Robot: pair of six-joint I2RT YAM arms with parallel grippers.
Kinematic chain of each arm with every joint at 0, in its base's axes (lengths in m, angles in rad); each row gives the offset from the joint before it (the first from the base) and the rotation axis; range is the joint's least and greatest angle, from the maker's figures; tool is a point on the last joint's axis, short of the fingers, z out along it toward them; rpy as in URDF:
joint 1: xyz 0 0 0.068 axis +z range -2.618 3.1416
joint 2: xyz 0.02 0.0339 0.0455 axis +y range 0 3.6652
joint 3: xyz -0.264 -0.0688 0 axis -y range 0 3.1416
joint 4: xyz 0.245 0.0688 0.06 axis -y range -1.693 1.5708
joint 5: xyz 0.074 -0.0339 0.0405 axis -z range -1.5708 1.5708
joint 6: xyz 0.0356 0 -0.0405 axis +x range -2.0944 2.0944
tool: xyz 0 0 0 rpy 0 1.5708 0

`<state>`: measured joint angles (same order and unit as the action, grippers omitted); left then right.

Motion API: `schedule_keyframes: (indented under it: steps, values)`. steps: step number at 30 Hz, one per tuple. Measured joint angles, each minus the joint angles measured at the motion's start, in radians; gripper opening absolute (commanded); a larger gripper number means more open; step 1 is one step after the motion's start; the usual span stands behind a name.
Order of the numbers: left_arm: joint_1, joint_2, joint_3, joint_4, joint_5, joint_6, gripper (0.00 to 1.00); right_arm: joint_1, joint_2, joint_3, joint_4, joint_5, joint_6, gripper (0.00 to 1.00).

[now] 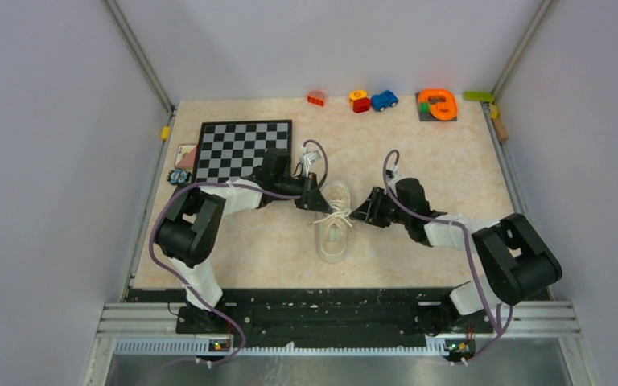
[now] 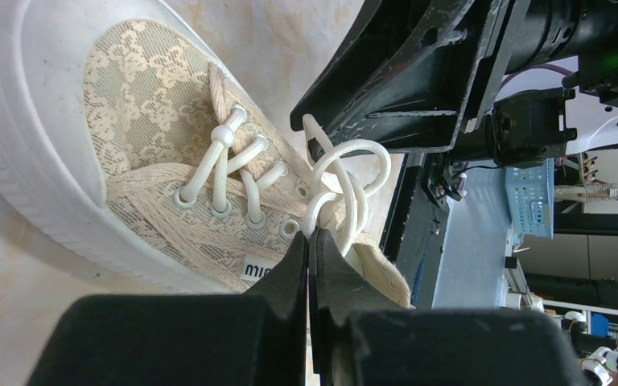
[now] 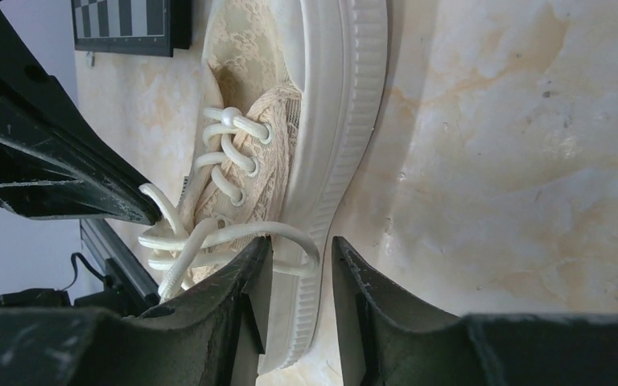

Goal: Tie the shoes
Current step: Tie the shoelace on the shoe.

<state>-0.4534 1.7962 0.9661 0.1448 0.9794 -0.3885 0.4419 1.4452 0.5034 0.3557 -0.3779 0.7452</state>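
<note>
The cream lace-pattern sneaker lies on the marbled table between the two arms, lengthwise from near to far with its toe towards the far side, just right of the chessboard's near right corner. Its white laces are gathered in loose loops over the tongue. The left gripper reaches in from the left, and its jaws are pressed together with no visible gap. A lace strand runs down from the eyelets straight into their meeting tips, so it appears to be pinched there. The right gripper comes in from the right, low over the shoe's rubber sole edge. Its jaws stand partly apart, much wider than a lace is thick. A lace loop drapes across one finger and curls into the gap between the tips. The loop touches that finger, but the jaws are not clamped on it.
</note>
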Motion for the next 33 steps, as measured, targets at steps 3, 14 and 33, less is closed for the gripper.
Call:
schedule_keyframes:
  steps: [3, 14, 33]
  values:
    - [0.000, 0.000, 0.000, -0.003, 0.000, 0.003, 0.00, 0.000, 0.026, -0.012, 0.035, -0.024, 0.022, 0.19]
    - [0.006, -0.004, 0.001, -0.045, -0.006, 0.033, 0.00, 0.000, 0.018, -0.011, 0.017, -0.046, -0.020, 0.00]
    - [0.052, -0.051, -0.066, -0.069, -0.053, 0.097, 0.00, 0.002, 0.071, 0.148, -0.347, 0.263, -0.234, 0.00]
